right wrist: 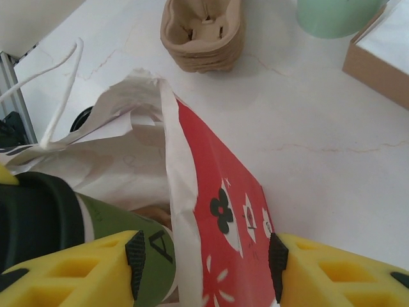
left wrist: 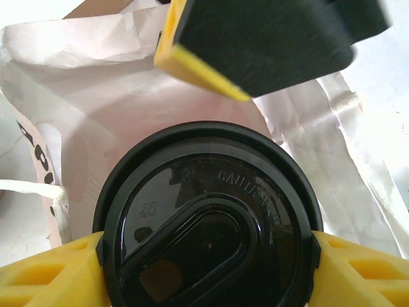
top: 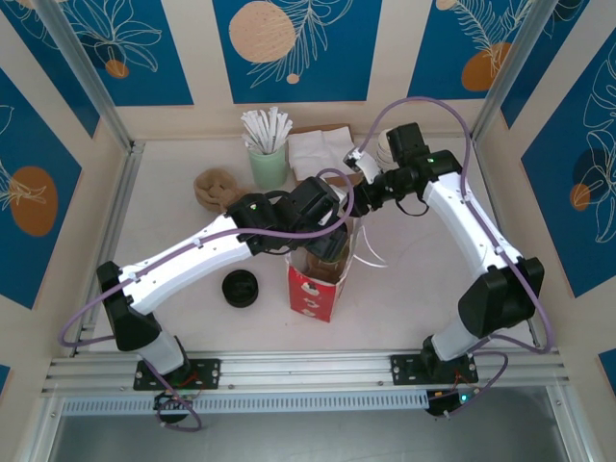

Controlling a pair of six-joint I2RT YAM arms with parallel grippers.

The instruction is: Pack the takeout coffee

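Though olive-sided, takeout coffee [left wrist: 208,236] (black-lidded)

We see the small olive-green paper coffee cup [right wrist: 102,233] with its round black plastic lid [left wrist: 208,224] shut, lid facing up, in the open mouth of the red paper bag [right wrist: 223,217], clamped at the lid rim by the left gripper [left wrist: 208,259].

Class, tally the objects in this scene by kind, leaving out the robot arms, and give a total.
Red bag: 1
Lidded coffee cup: 1
Loose black lid: 1
Green holder of white sticks: 1
Cardboard cup tray pile: 1
Box of napkins: 1
Stack of pale cups or lids: 1
Total: 7
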